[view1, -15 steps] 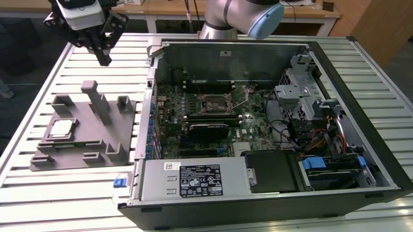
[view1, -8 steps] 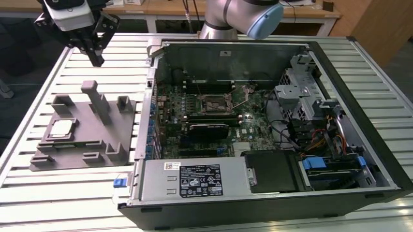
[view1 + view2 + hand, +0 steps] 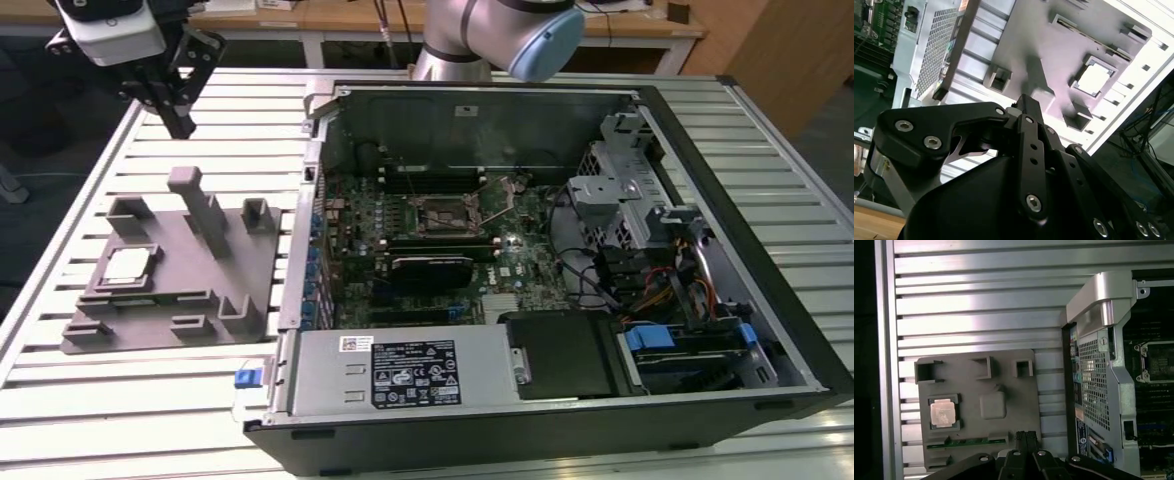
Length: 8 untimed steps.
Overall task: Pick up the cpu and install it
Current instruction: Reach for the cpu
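Fixture (image 3: pixel 180 290) on slatted surface (image 3: pixel 107 400) holds cpu (image 3: pixel 130 265), flat in its square pocket. Tall post rises from fixture between pocket and open case (image 3: pixel 767 260), which sits just beside it on the exterior view's right. Board with socket (image 3: pixel 441 212) lies inside case. Hand (image 3: pixel 178 128) hangs above fixture, fingers together, empty, well apart from cpu.
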Available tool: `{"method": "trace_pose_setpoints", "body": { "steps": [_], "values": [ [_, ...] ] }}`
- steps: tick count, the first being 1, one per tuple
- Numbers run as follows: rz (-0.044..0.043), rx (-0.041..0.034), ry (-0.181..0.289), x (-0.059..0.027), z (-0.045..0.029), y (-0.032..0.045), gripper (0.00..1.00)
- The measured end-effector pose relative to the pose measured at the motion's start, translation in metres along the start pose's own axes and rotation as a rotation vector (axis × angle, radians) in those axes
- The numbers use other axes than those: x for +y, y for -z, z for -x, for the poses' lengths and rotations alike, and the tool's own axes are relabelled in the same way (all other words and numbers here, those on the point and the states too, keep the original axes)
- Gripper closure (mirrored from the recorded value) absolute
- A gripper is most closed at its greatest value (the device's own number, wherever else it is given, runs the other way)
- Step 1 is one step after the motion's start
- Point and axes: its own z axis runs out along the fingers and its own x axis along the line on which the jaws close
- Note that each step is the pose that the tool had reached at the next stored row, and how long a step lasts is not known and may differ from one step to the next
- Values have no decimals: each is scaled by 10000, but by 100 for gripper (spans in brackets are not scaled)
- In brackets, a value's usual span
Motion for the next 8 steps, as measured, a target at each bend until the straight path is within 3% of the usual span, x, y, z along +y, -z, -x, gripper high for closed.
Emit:
{"method": "trace_pose_setpoints", "body": {
  "steps": [8],
  "values": [
    [-2, 23, 0, -13, -168, -9, 89]
  ]
}}
